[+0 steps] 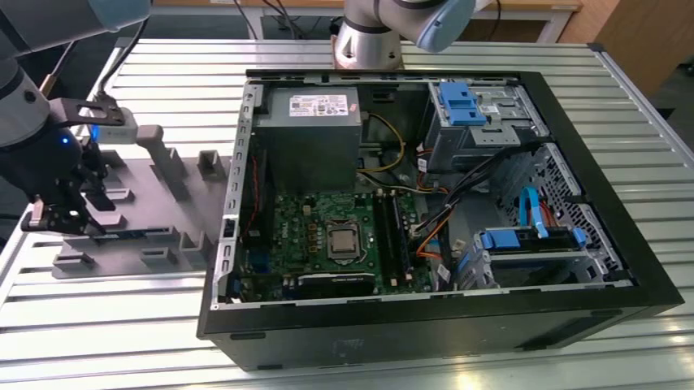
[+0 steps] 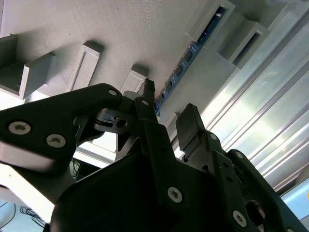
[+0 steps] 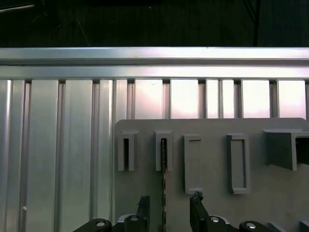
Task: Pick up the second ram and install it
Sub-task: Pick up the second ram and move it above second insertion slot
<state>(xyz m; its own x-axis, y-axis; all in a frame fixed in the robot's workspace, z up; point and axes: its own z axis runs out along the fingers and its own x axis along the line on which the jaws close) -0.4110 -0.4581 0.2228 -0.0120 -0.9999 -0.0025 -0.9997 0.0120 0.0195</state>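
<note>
Gripper (image 1: 57,218) sits over the grey tray (image 1: 162,203) at the exterior view's left, well apart from the open PC case (image 1: 607,309) on the table (image 1: 109,325). Second ram (image 3: 164,162) stands on edge in the tray, one end seated in a narrow slot holder, and the board runs back toward the gripper. In both wrist views the fingers (image 3: 197,208) are spread apart, one on each side of the ram's (image 2: 193,48) thin edge, so the stick lies in the gap between them. Gap shows on both sides in the first wrist view, no clamping. Ram is in the tray, not lifted, not in the motherboard (image 1: 325,236). Gripper tips hang just above the tray surface.
</note>
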